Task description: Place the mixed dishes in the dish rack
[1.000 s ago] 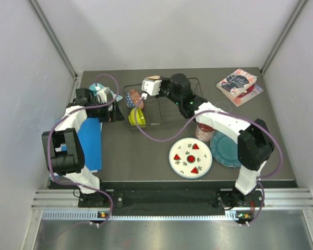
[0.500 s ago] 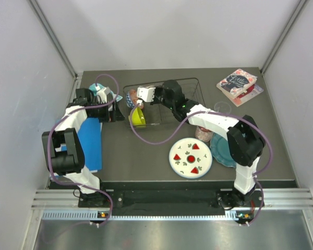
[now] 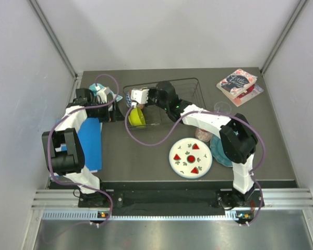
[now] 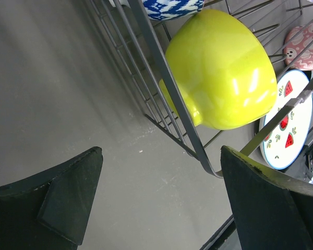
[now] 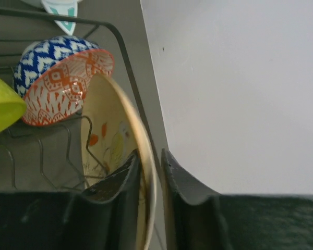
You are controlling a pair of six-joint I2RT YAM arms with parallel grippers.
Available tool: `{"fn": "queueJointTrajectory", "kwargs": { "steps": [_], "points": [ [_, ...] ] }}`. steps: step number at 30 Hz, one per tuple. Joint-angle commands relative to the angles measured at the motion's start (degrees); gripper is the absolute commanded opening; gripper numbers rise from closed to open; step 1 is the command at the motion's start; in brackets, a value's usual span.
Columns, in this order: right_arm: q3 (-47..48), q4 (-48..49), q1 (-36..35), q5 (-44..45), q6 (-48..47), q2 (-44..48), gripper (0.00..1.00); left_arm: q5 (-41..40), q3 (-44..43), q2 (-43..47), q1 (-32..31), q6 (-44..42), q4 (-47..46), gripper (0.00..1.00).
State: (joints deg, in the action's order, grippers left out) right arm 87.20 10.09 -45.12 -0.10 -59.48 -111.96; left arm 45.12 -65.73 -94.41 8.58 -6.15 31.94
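My right gripper [image 5: 150,156] is shut on the rim of the cream bird-print plate [image 5: 112,146], held on edge among the prongs at the left end of the black wire dish rack [image 3: 194,89]. The red-blue patterned bowl [image 5: 62,78] and the yellow-green bowl [image 3: 136,116] lie in the rack right beside the plate. My left gripper [image 4: 161,208] is open and empty just outside the rack's left corner [image 4: 161,83], facing the yellow-green bowl [image 4: 219,73]. The watermelon-slice plate [image 3: 190,158], teal scalloped plate [image 3: 223,152] and pink floral mug [image 3: 202,134] are on the table under my right arm.
A blue folder [image 3: 91,141] lies at the left, under my left arm. A teal and white patterned item sits at the back left beside the rack. Floral-covered books [image 3: 237,83] lie at the back right. White walls close in the table on three sides.
My right arm has moved a little left with the bird-print plate, lowering it slightly at the left end beside the two bowls. My left arm has not moved.
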Motion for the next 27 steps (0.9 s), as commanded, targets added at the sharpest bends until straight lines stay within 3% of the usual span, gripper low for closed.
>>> {"fn": "queueJointTrajectory", "kwargs": {
  "steps": [1,6,7,12,17,18,27],
  "points": [
    [3.59,8.28,-3.3,-2.98,1.04,-0.45,0.34,0.23,-1.94,-0.6,0.12,-0.7,-1.8,0.99],
    [0.78,14.5,-4.01,-0.34,2.26,-1.24,0.74,0.14,-2.47,-0.6,0.12,-1.05,-1.18,0.99],
    [0.43,15.22,-4.01,-0.25,2.35,-1.24,0.77,0.05,-2.47,-0.51,0.12,-1.14,-1.27,0.99],
    [-0.27,18.38,-3.83,2.47,2.18,-0.72,0.87,0.4,-2.29,-0.6,0.12,-0.88,-1.09,0.99],
    [0.08,15.94,-3.39,4.75,2.71,1.83,0.9,0.14,-2.12,-0.25,0.12,-1.31,-0.83,0.99],
    [-0.18,13.14,-3.39,5.1,2.97,3.49,0.99,-0.03,-2.12,-0.16,0.04,-1.49,-0.66,0.99],
    [-5.55,-7.15,-4.1,6.68,20.17,17.19,1.0,-1.26,-5.19,1.16,0.65,-4.47,4.34,0.99]
  ]
}}
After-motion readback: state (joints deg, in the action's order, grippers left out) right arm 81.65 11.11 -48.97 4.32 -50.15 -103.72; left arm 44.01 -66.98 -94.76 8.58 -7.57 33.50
